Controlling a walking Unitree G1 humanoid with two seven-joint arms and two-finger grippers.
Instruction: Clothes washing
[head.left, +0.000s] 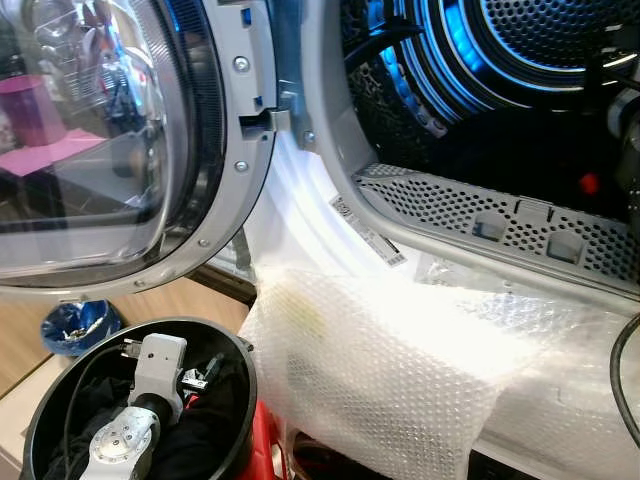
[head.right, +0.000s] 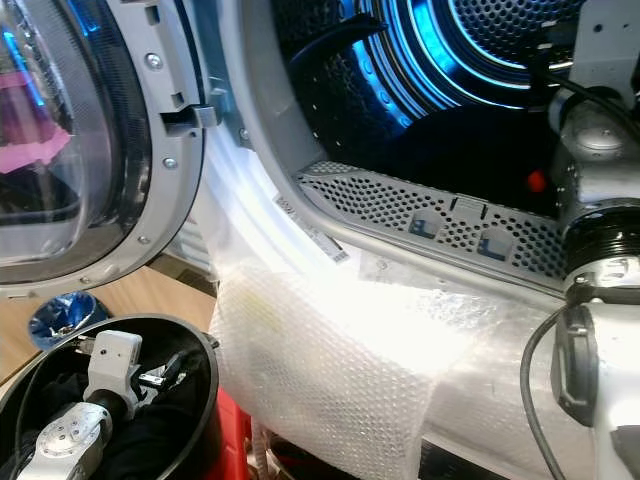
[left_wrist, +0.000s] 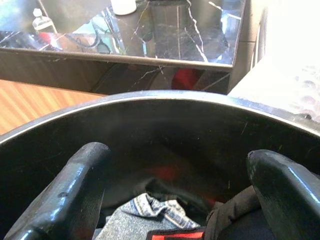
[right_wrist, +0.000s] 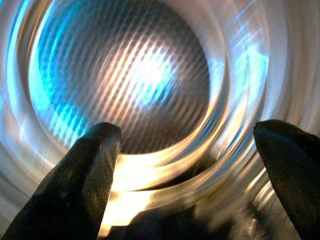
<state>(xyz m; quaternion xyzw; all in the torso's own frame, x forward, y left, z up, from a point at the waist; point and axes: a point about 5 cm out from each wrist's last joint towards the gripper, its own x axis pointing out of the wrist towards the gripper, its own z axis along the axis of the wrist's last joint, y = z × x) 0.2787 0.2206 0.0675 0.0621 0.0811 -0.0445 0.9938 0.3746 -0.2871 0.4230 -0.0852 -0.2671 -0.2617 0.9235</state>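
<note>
While the left gripper is hanging spread and empty inside the basket, and the right gripper is gaping at the drum, clothes beside the basket's wall risk slipping out.

The left arm reaches down into the black basket, and its gripper sits inside the rim with both black fingers spread wide apart. The right arm stretches to the drum, its gripper likewise spread, fingers parted and holding nothing.
</note>
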